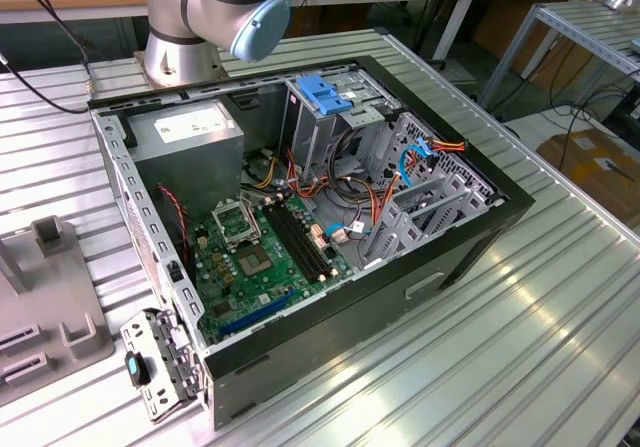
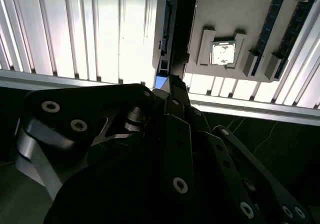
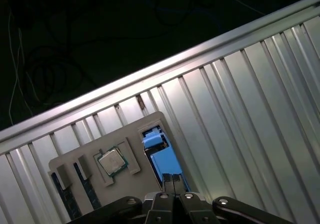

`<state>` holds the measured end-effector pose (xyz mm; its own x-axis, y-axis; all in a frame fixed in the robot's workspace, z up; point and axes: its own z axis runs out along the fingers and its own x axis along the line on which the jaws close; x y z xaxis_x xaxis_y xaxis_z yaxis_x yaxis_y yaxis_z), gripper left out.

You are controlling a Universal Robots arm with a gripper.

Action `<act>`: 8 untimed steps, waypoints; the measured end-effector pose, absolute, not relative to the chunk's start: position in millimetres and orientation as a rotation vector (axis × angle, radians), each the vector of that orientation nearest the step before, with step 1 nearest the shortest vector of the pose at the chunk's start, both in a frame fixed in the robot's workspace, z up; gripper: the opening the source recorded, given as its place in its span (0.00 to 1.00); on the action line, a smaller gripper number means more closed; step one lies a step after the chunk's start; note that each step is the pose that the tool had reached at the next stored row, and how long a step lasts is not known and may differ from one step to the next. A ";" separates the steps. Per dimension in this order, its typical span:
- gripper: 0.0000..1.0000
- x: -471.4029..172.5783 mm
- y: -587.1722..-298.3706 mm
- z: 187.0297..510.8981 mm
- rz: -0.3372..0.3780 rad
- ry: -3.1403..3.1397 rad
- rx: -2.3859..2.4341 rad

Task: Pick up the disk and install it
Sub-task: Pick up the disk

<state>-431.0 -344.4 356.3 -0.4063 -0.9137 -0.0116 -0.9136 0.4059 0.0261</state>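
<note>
The gripper (image 3: 172, 180) hangs right over the disk (image 3: 162, 159), its tips pressed together with only a seam between them, clasping nothing. The disk stands on edge in a slot of the grey holder (image 3: 127, 139), blue rail uppermost. I'd guess that is so a grab from above can close on its flat faces. Beside it in the same holder sit a processor chip (image 3: 111, 161) and dark memory sticks (image 3: 64, 196). Further off, on the ribbed aluminium table (image 1: 520, 367), the computer case (image 1: 470, 257) lies on its side with its lid off, probably so the grey cage with the blue latch (image 1: 325, 95) can be reached from above. The power supply (image 1: 190, 132) bears a white label, its print too small to read.
</note>
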 end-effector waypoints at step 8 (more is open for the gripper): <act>0.11 -431.0 -344.4 356.3 -0.044 -2.609 1.741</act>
